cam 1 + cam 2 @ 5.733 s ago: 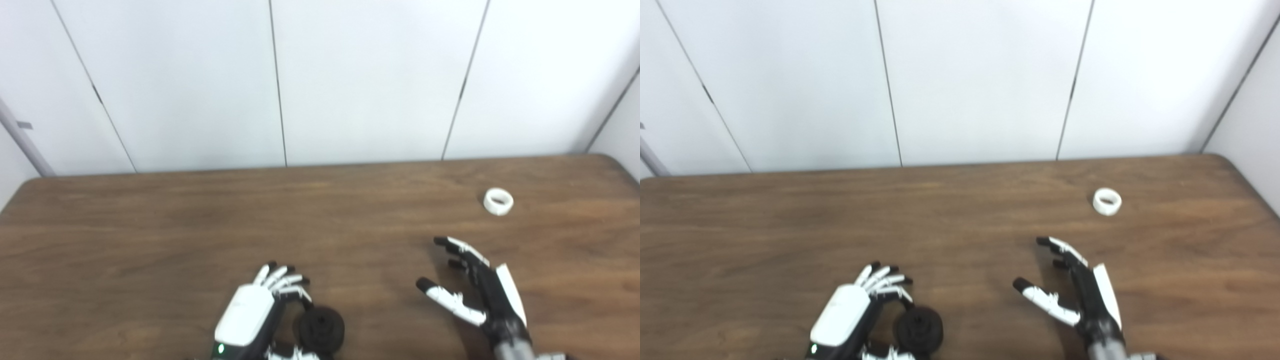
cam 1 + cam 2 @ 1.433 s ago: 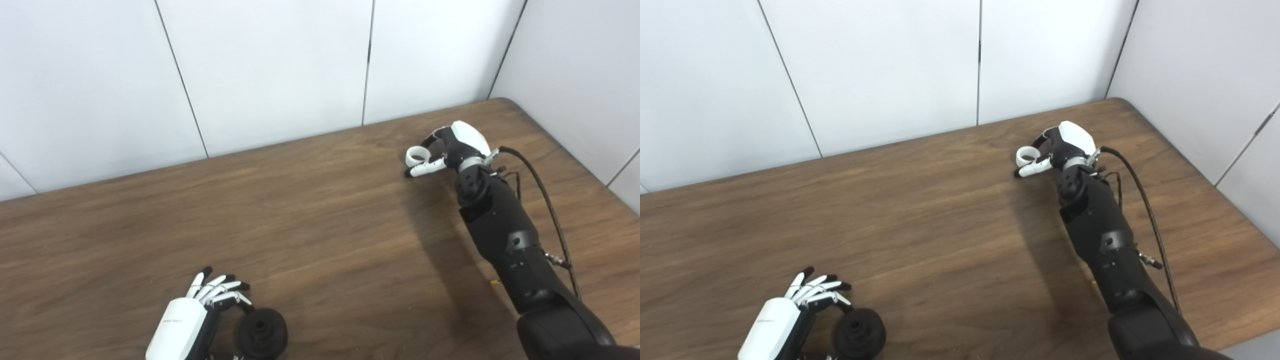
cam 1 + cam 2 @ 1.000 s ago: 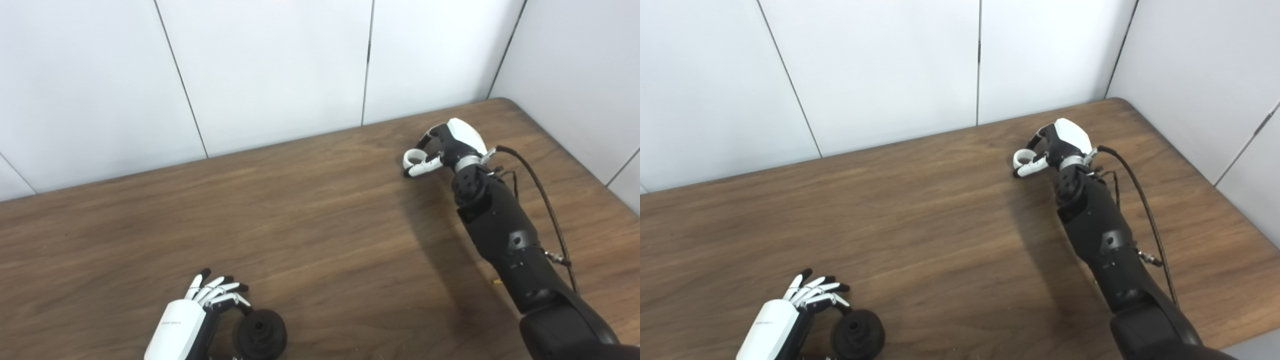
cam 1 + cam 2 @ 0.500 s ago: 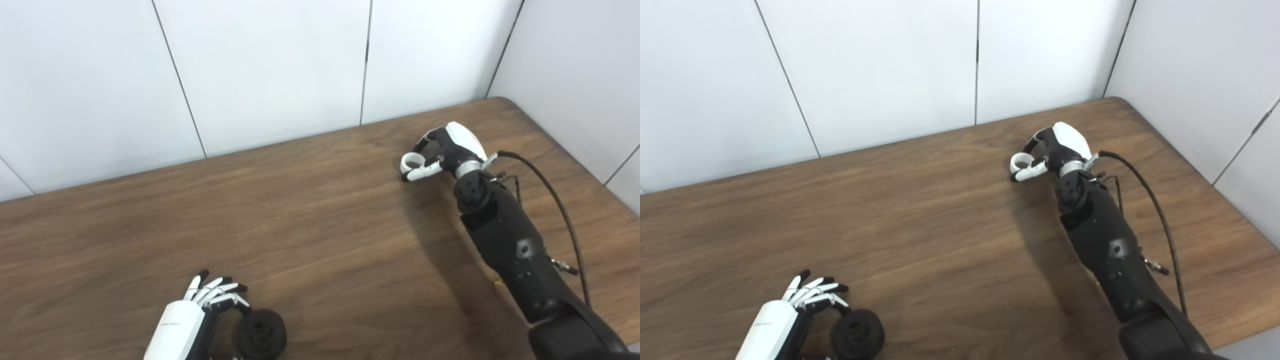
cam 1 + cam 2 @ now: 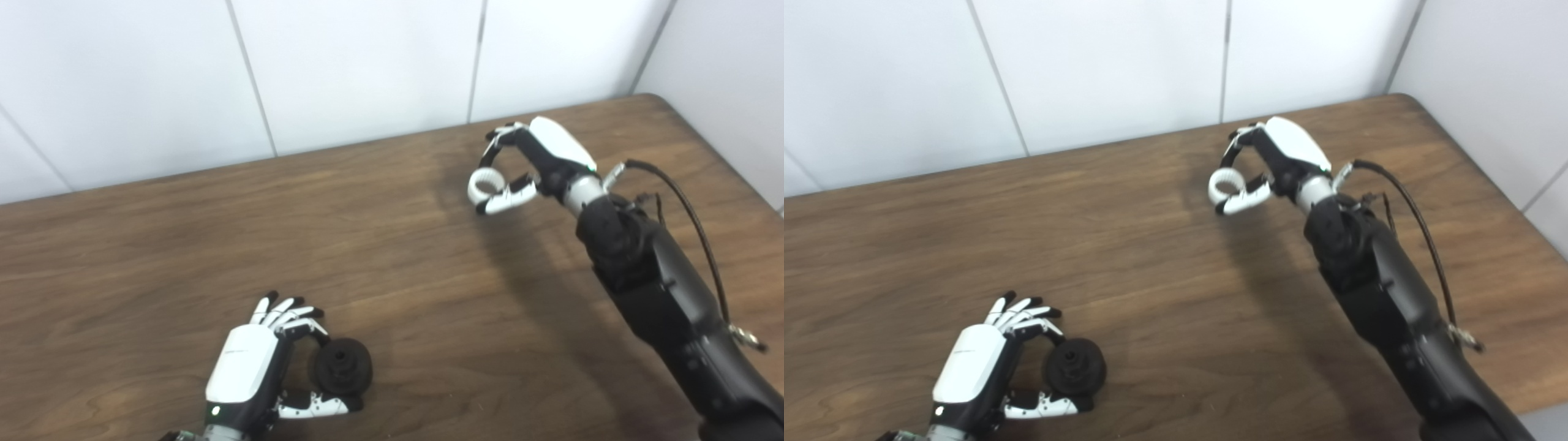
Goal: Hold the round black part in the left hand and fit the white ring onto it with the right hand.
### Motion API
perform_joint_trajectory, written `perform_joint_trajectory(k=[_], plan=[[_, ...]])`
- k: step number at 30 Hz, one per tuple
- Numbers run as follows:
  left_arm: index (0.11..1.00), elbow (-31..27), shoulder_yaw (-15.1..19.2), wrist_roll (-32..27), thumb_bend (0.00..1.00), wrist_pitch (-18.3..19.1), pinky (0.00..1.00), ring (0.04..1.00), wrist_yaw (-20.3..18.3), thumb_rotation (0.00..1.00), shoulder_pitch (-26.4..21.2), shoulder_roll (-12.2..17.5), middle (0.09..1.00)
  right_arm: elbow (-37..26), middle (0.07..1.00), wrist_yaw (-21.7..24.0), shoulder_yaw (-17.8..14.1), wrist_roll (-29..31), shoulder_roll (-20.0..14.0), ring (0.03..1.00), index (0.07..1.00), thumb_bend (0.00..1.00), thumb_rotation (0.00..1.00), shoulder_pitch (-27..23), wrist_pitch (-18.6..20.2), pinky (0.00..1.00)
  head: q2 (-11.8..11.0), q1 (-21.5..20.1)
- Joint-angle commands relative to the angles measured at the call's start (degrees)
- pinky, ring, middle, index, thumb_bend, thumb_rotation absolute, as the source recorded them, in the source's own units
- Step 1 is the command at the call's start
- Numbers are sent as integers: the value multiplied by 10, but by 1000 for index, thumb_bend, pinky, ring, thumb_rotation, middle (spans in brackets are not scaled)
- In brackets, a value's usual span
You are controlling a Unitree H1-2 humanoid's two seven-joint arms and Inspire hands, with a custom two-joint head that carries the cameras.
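The round black part rests on the wooden table near the front left, cupped between the thumb and fingers of my left hand; the fingers curl around it. My right hand hovers above the far right of the table, shut on the white ring, which is pinched between thumb and fingertips. In the right eye view the ring and the black part appear the same way.
White wall panels stand behind the table's far edge. The table's rounded far right corner is close to my right arm. A black cable loops along my right forearm.
My right hand has lifted the white ring off the table and carried it up and toward the left. The camera has shifted, showing more of the left hand.
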Motion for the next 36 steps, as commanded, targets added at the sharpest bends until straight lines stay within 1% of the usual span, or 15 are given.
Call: perform_joint_trajectory(k=[1,2,4,8,12,14,17,20,22,26,31,36], plan=[[483,-4,-14,20,524,9,1000,896,-21,54,0,-3,783,-51,855,23,0,-8,-4,965,483,525,139,2,1,917,6,16],[483,-5,-16,24,524,12,1000,896,-22,54,-1,-4,782,-64,853,32,1,-11,-1,962,483,525,139,8,1,914,6,16],[483,-8,-20,31,524,19,1000,895,-24,55,-2,-7,782,-100,851,51,6,-11,7,960,483,525,140,26,1,916,10,33],[483,-8,-28,38,524,27,1000,900,-24,55,-4,-14,784,-150,858,87,11,-10,22,966,484,525,142,51,1,947,15,49],[483,-6,-35,45,524,35,1000,900,-22,56,-6,-21,783,-179,863,101,22,-4,30,979,484,525,145,68,-4,961,21,66],[483,-3,-37,50,524,39,1000,902,-22,57,-9,-24,784,-192,864,103,33,-3,38,984,485,524,146,76,-12,978,22,70],[484,0,-41,56,524,44,1000,908,-22,58,-12,-27,788,-207,867,109,49,-7,46,995,485,524,146,84,-16,999,25,78],[484,0,-45,64,524,49,1000,910,-23,58,-15,-30,788,-221,878,121,62,-12,53,1000,484,524,145,87,-10,1000,29,86],[484,-1,-47,68,524,54,1000,907,-24,58,-17,-32,788,-229,887,129,65,-14,58,1000,485,524,144,88,-5,1000,31,88],[483,-1,-52,72,525,59,1000,904,-24,57,-20,-33,786,-240,889,138,74,-20,68,1000,485,524,143,88,-8,1000,36,90],[483,-4,-52,70,525,64,1000,908,-29,55,-22,-34,787,-244,890,151,94,-25,78,1000,485,521,144,81,-17,1000,47,91],[483,-6,-53,72,525,66,1000,909,-33,55,-24,-34,785,-237,889,152,111,-32,94,1000,485,522,145,80,-23,1000,52,95]])
